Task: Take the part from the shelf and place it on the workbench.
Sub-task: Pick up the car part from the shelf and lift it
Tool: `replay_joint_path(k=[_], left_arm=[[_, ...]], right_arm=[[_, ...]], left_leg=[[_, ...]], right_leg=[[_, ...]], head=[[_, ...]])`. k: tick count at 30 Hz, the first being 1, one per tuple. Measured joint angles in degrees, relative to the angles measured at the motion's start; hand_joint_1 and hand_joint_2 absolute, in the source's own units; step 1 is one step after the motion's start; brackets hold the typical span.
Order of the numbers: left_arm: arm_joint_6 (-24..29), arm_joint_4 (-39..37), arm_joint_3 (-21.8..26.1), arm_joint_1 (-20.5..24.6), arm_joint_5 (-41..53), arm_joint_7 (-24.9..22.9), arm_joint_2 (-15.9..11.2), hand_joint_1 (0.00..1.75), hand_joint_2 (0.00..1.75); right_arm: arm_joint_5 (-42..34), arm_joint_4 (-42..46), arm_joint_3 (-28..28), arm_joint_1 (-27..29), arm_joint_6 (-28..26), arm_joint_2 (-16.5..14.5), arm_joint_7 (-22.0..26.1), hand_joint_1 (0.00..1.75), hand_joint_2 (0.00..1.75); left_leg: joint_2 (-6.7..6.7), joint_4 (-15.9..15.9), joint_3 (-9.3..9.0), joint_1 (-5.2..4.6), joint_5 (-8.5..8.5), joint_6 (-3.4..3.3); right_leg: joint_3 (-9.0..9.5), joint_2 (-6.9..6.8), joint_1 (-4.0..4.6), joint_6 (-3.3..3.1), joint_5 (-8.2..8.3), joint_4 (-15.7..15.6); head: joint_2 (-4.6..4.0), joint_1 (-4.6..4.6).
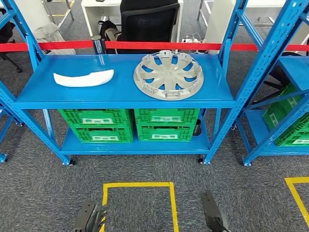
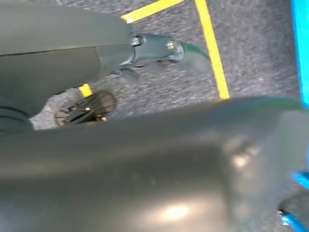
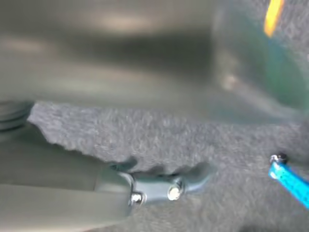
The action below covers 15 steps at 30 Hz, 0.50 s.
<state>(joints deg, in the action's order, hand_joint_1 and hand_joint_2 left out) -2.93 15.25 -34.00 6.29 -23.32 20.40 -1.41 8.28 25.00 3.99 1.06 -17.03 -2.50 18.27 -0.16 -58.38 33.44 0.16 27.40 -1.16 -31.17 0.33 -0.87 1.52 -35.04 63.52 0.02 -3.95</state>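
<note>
Grey carpet (image 1: 43, 193) covers the floor in the head view, with a yellow taped square (image 1: 138, 185) at lower centre. Across the upper half stands a blue shelf (image 1: 120, 92). On its top level a white curved part (image 1: 84, 78) lies at left and a silver wheel cover (image 1: 168, 75) at right, well apart. Green crates (image 1: 127, 124) fill the lower level. A red barrier tape (image 1: 73, 45) runs behind. Left hand (image 1: 89, 217) and right hand (image 1: 213, 212) hang low at the bottom edge, holding nothing, fingers apart.

Left wrist view: blurred grey hand (image 2: 156, 48) over carpet and yellow tape; nothing held.

Right wrist view: blurred grey hand (image 3: 160, 188) over carpet; nothing held.
</note>
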Motion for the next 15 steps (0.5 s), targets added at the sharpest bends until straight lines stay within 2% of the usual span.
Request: replay_joint_path(k=[2, 3, 4, 5, 7, 8, 9, 12, 14, 15], left_arm=[[0.0, 0.0, 0.0, 0.0, 0.0, 0.0, 0.1, 0.0, 0.0], [0.0, 0.0, 0.0, -0.1, -0.1, 0.1, 0.1, 0.0, 0.0], [0.0, 0.0, 0.0, -0.2, -0.2, 0.1, 0.1, 0.0, 0.0], [0.0, 0.0, 0.0, -0.3, -0.3, 0.2, 0.1, 0.0, 0.0], [0.0, -0.1, 0.0, -0.4, -0.5, 0.5, 0.1, 0.0, 0.0], [0.0, -0.1, 0.0, -0.4, -0.5, 0.7, 0.1, 0.0, 0.0], [0.0, -0.2, 0.0, -0.4, -0.5, 0.9, 0.0, 0.0, 0.0], [0.0, -0.3, 0.0, -0.6, -0.5, 1.3, 0.0, 0.0, 0.0], [0.0, -0.3, 0.0, -0.5, -0.6, 1.4, -0.1, 0.0, 0.0], [0.0, -0.3, 0.0, -0.5, -0.7, 1.5, -0.1, 0.0, 0.0]], right_arm=[[0.4, 3.2, 0.2, 0.9, -0.3, 0.1, -1.0, 0.0, 1.31], [0.8, 4.7, 0.3, 1.7, -0.7, 0.2, -1.3, 0.0, 1.75], [1.4, 6.7, 0.4, 2.6, -1.2, 0.4, -1.6, 0.0, 1.31], [2.1, 9.1, 0.6, 3.6, -1.9, 0.6, -2.2, 0.0, 0.87], [3.6, 14.7, 1.2, 5.4, -3.0, 1.2, -3.8, 0.0, 0.0], [4.2, 17.8, 1.5, 6.3, -3.4, 1.4, -4.8, 0.0, 0.0], [4.6, 21.1, 1.7, 7.2, -3.8, 1.6, -5.7, 0.0, 0.0], [5.6, 32.1, 1.9, 10.2, -4.5, 2.3, -8.1, 0.0, 0.0], [6.1, 39.0, 1.9, 11.7, -4.4, 2.7, -8.7, 0.0, 0.0], [6.5, 42.3, 2.0, 12.2, -4.3, 2.9, -8.7, 0.0, 0.44]], left_leg=[[0.07, 0.1, -0.73, -0.03, 0.6, -0.37], [0.01, 0.1, -1.16, -0.03, 0.98, -0.42], [-0.08, 0.1, -1.7, -0.01, 1.41, -0.38], [-0.18, 0.1, -2.36, 0.02, 1.88, -0.29], [-0.28, 0.1, -3.69, 0.04, 2.91, 0.1], [-0.31, 0.0, -4.07, -0.04, 3.44, 0.42], [-0.33, -0.1, -4.26, -0.12, 3.84, 0.76], [-0.3, 0.3, -4.61, -0.21, 4.46, 1.83], [-0.22, -1.4, -4.22, -0.08, 5.39, 2.53], [-0.2, -4.0, -2.97, 0.0, 6.52, 2.83]], right_leg=[[-4.68, -0.04, 0.03, 0.15, -2.49, 7.7], [-6.79, -0.04, 0.01, 0.23, -2.72, 10.5], [-8.05, -0.04, -0.04, 0.31, -1.74, 11.3], [-8.18, -0.06, -0.1, 0.38, 0.46, 9.8], [-6.19, -0.15, -0.24, 0.42, 5.85, 2.9], [-5.04, -0.19, -0.21, 0.24, 7.33, -0.3], [-4.33, -0.22, -0.15, -0.05, 7.84, -2.3], [-3.88, -0.12, 0.02, -1.32, 7.05, -3.3], [-3.22, -0.08, -0.11, -2.1, 6.7, -3.6], [-2.76, -0.11, -0.2, -2.44, 6.47, -3.7]], head=[[-0.01, 0.03], [-0.02, 0.04], [-0.02, 0.04], [-0.02, 0.04], [-0.01, 0.03], [-0.01, 0.04], [-0.01, 0.03], [0.0, -0.03], [-0.01, -0.09], [-0.01, -0.13]])
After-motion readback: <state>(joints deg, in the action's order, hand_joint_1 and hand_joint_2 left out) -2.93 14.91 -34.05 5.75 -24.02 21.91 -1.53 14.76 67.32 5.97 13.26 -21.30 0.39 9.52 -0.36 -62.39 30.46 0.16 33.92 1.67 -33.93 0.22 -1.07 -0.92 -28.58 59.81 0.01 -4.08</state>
